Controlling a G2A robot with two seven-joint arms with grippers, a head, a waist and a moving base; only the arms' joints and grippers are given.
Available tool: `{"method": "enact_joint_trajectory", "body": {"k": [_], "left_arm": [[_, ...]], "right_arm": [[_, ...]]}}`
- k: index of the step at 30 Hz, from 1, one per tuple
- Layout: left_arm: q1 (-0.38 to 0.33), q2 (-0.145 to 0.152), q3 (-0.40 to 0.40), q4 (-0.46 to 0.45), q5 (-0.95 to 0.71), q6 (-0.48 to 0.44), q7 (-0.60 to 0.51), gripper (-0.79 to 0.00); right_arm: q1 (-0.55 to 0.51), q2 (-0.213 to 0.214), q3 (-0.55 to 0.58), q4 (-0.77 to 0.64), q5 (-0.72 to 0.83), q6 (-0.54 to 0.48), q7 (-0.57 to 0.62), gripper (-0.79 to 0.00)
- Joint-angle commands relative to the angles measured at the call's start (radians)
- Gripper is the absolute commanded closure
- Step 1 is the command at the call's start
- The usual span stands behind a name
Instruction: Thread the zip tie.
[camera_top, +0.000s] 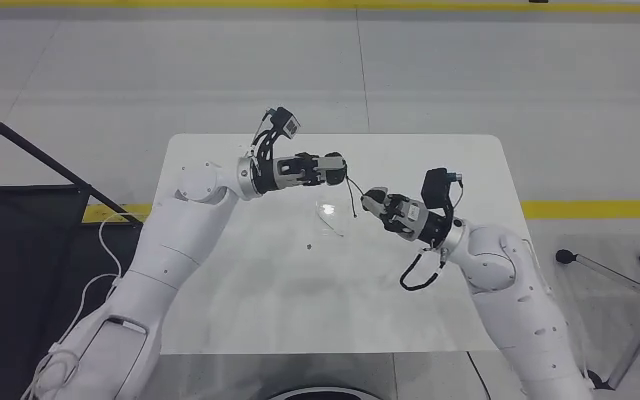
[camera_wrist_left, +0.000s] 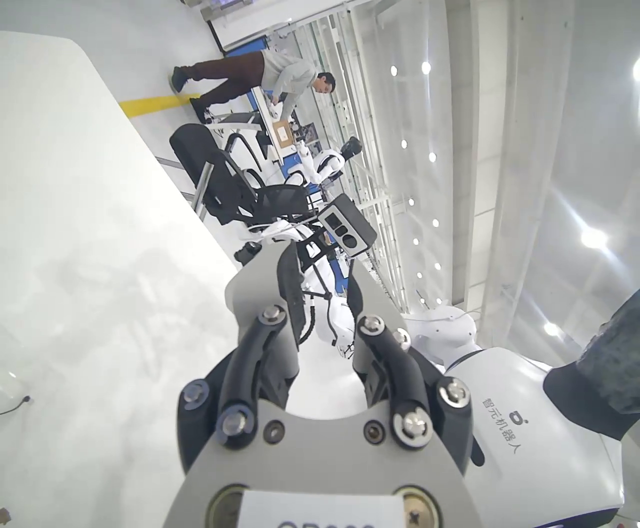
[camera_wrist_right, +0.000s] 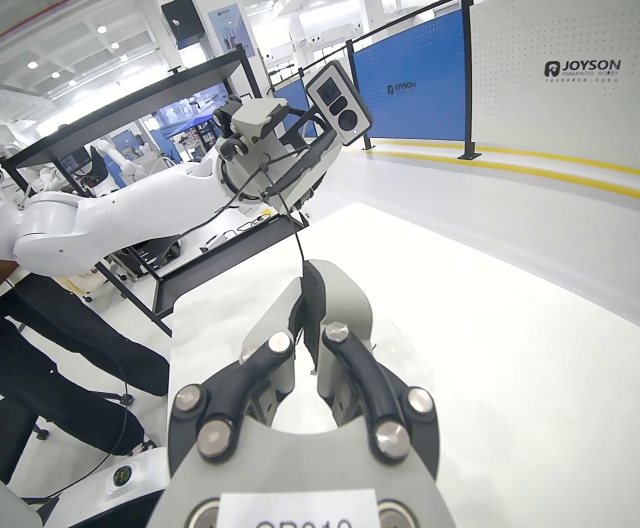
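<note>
The right gripper (camera_wrist_right: 306, 295) is clamped on a thin black zip tie (camera_wrist_right: 296, 235) above the middle of the table (camera_top: 250, 300). The strap reaches left to the left gripper (camera_wrist_left: 322, 280), whose jaws stand parted. Held by only 1 gripper, the limp strap could sway or slip, and threading would likely miss.

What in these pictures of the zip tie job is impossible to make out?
Where the tie's head is: too thin in the top view, partly covered by the shut right claw in the right wrist view.
What the clear item on the table is: see-through, faint.
</note>
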Motion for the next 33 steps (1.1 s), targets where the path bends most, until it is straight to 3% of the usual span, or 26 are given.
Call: {"method": "enact_joint_trajectory", "body": {"k": [1, 10, 12, 21, 33], "left_arm": [[-0.003, -0.002, 0.002, 0.005, 0.000, -0.002, -0.004, -0.262], [-0.013, -0.010, 0.012, 0.019, 0.012, -0.015, -0.008, -0.185], [-0.013, -0.011, 0.012, 0.023, 0.010, -0.017, -0.007, 0.000], [-0.011, -0.013, -0.005, 0.042, 0.004, -0.034, 0.009, 0.000], [0.006, 0.000, -0.062, 0.050, 0.021, -0.046, 0.050, 0.000]], "right_arm": [[0.001, 0.000, -0.003, 0.001, 0.001, 0.001, 0.000, 0.000], [0.003, 0.003, -0.010, 0.001, -0.002, 0.005, -0.003, 0.000], [0.003, 0.003, -0.012, 0.001, -0.001, 0.005, -0.003, 0.000], [-0.004, 0.008, -0.004, -0.007, -0.005, 0.001, -0.018, 0.000], [-0.042, 0.023, 0.041, -0.033, 0.022, -0.118, -0.069, 0.000]]}}
